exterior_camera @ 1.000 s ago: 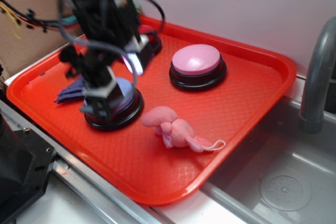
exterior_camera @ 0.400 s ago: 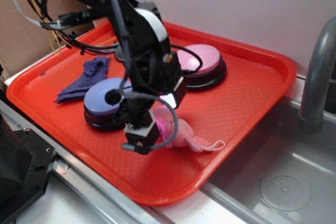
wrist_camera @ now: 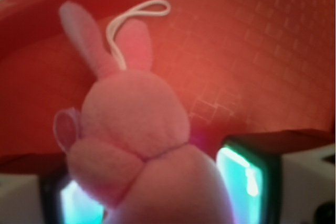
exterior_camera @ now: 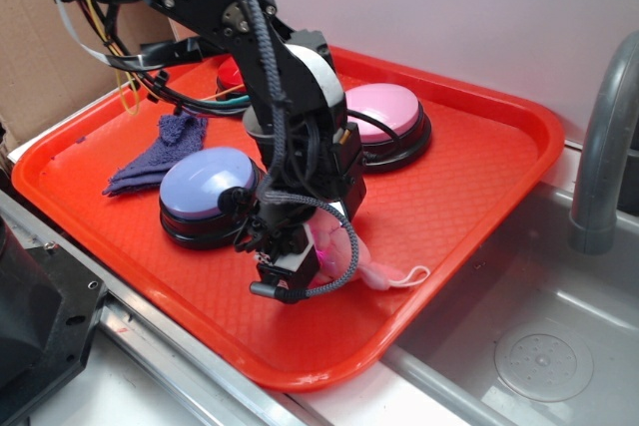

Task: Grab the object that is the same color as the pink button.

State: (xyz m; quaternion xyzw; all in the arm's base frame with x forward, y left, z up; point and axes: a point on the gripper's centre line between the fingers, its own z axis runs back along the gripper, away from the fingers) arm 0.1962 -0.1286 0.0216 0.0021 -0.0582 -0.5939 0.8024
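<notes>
Gripper (exterior_camera: 300,264) lowered over pink plush toy (wrist_camera: 137,145) on red tray (exterior_camera: 469,167), near front edge; toy seen between spread jaws, grip not confirmed; pink button (exterior_camera: 387,113) located behind; lavender button (exterior_camera: 205,182) beside arm

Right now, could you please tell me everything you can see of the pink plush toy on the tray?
The pink plush toy is a small, soft, fuzzy-looking bunny with a rounded head, lumpy body, two long ears and a thin pale cord loop at the ears. It lies on the red tray, in front of the pink button. The gripper is down over it with a jaw on each side; whether the jaws have closed on it cannot be told.
</notes>
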